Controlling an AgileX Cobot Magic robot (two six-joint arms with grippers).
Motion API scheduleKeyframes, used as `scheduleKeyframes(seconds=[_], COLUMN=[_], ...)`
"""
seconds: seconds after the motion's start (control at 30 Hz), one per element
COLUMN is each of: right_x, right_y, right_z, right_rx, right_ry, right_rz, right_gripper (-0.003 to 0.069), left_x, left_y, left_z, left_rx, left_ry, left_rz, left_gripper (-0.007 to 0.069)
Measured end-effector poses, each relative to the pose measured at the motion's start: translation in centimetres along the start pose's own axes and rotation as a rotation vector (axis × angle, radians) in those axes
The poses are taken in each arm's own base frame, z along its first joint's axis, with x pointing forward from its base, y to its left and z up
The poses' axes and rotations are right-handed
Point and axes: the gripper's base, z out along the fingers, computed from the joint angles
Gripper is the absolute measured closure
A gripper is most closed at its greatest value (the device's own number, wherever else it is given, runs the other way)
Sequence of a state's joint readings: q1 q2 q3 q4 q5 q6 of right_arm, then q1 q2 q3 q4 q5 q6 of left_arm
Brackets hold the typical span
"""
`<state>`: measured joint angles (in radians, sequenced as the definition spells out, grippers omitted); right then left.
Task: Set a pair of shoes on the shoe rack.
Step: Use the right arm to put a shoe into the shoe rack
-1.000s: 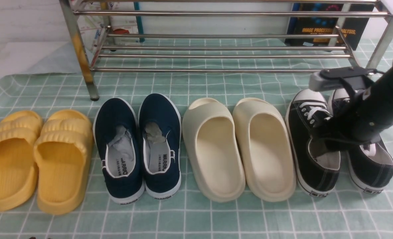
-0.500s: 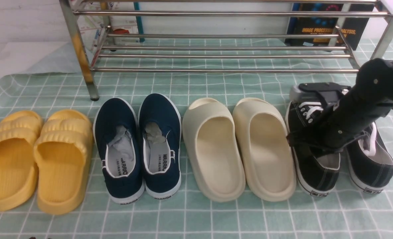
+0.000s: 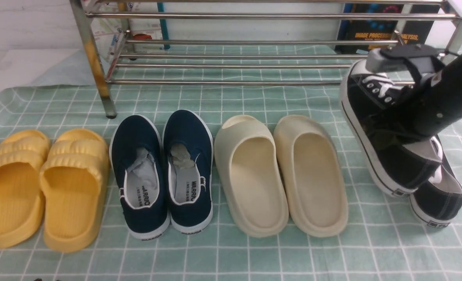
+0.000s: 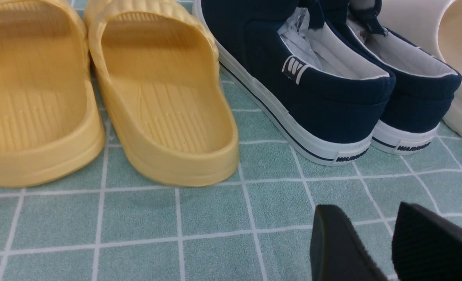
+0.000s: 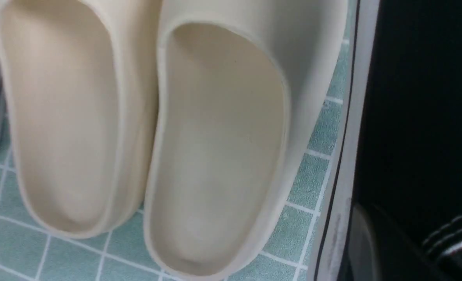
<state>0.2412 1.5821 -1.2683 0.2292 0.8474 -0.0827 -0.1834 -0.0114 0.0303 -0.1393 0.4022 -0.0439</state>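
Note:
My right gripper is shut on the side wall of one black canvas sneaker at its opening. It holds the sneaker tilted in the air at the far right, with the white toe cap near the shoe rack's lowest front bar. In the right wrist view the sneaker's black side and white sole fill one edge. The other sneaker stays on the cloth, partly hidden behind the lifted one. My left gripper is open and empty, low over the cloth near the navy shoes' heels.
Yellow slides, navy slip-ons and cream slides stand in a row on the green checked cloth. The rack's rust-stained leg stands at the left. A dark book leans behind the rack.
My right gripper went down into the left sneaker's opening, closed on it, and lifted it up and toward the rack, tilted. The other sneaker stayed put.

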Motion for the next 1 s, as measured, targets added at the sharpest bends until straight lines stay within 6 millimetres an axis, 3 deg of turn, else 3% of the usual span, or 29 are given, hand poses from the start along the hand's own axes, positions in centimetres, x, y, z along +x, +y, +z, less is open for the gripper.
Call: scheduleKeyframes(seconds=[0.2, 0.3, 0.43, 0.63, 0.77, 1.0], right_x=[-2.1, -4.2, -7.0, -10.3, -12.3, -13.9], right_y=[0.2, -0.1, -0.6, -1.3, -1.5, -1.9], right_z=[-0.8, 0.3, 4.0, 7.9, 9.0, 11.3], right_rx=[0.012, 0.027, 0.037, 0.068, 0.088, 0.097], right_ry=[-0.066, -0.099, -0.092, -0.092, -0.116, -0.125], right_rz=[-0.024, -0.038, -0.043, -0.075, -0.099, -0.1], right_gripper=[0.0641, 0.0641, 0.064, 0.0638, 0.0638, 0.0637], left_x=[0.0, 0.0, 0.0, 0.0, 0.0, 0.0], left_y=[0.0, 0.0, 0.0, 0.0, 0.0, 0.0], left_z=[0.0, 0.0, 0.0, 0.0, 0.0, 0.0], left_rx=[0.0, 0.0, 0.0, 0.0, 0.0, 0.0], left_ry=[0.0, 0.0, 0.0, 0.0, 0.0, 0.0], left_rz=[0.0, 0.0, 0.0, 0.0, 0.0, 0.0], left_gripper=[0.0386, 0.0386, 0.0386, 0.0386, 0.0386, 0.0386])
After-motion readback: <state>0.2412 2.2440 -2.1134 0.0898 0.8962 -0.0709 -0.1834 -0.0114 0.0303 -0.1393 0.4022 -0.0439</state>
